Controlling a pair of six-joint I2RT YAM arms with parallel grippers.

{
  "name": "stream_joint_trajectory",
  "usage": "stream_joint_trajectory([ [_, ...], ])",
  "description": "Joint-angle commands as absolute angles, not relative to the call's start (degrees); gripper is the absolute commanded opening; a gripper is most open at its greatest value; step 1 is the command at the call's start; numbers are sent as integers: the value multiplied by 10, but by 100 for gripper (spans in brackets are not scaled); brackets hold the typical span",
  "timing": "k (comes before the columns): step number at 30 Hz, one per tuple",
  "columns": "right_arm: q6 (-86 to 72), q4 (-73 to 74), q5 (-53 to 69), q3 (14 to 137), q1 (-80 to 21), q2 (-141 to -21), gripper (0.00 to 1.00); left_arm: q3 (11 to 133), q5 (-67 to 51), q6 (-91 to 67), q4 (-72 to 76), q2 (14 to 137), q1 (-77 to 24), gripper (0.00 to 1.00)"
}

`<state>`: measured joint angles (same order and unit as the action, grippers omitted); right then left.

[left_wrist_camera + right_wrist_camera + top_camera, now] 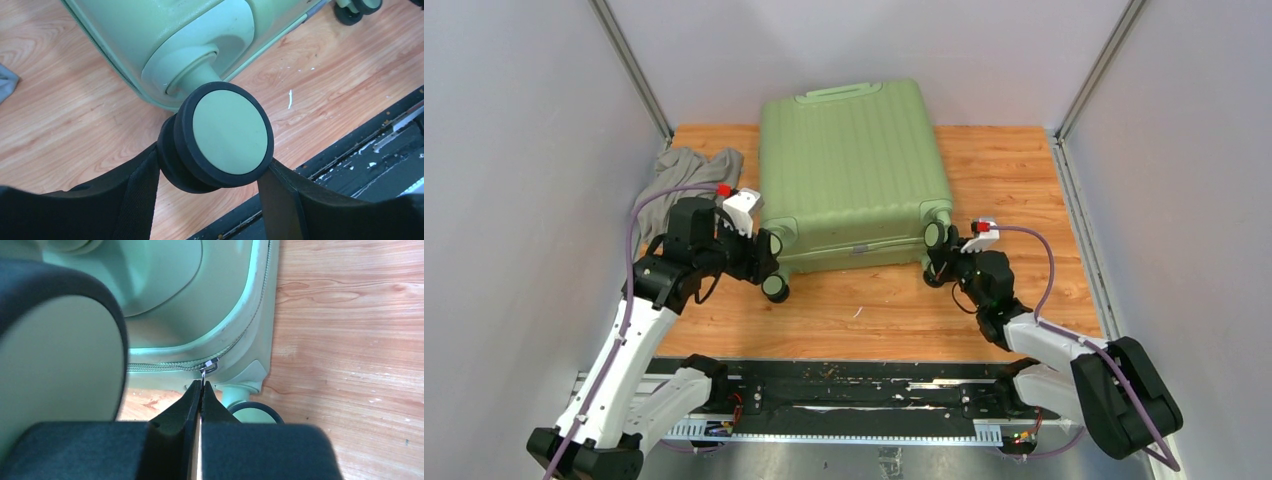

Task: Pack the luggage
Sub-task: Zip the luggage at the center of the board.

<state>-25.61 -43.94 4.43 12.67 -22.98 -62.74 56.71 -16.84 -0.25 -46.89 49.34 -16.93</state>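
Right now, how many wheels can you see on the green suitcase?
4. On the luggage, two at the near-left corner: upper left wheel and lower left wheel. Two at the near-right corner: upper right wheel and lower right wheel, partly hidden.

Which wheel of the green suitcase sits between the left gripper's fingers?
The black-tyred, green-faced wheel highest at the light-green hard-shell suitcase's left corner; only it has the left gripper's fingers on either side.

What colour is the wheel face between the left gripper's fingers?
Pale green, inside a black rim; the left wrist view shows the wheel best.
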Motion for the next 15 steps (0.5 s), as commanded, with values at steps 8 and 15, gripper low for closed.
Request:
stream_joint_trajectory([
  [8, -198, -451, -80, 142, -335, -612, 0, 542, -318, -42, -359, 496, -176, 14],
  [15, -163, -473, -82, 156, -367, -639, 0, 550, -328, -58, -344, 497, -177, 8],
])
